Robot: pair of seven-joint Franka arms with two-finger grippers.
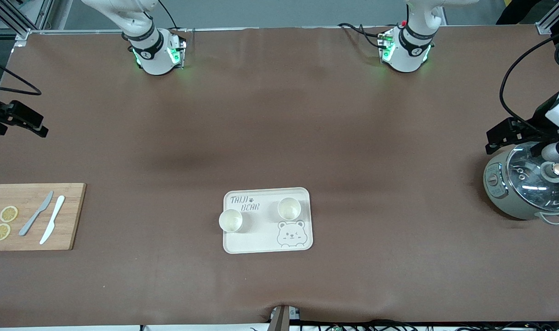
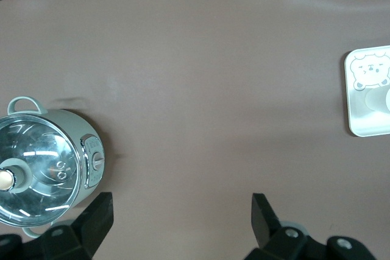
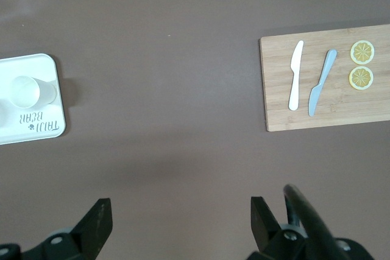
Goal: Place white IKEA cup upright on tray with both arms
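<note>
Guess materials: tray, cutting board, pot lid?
Tray: matte cream, likely plastic or fibre composite; rounded moulded rim, printed lettering. Cutting board: wood or bamboo, visible grain. Pot lid: clear glass with metal rim, by its bright reflections.
</note>
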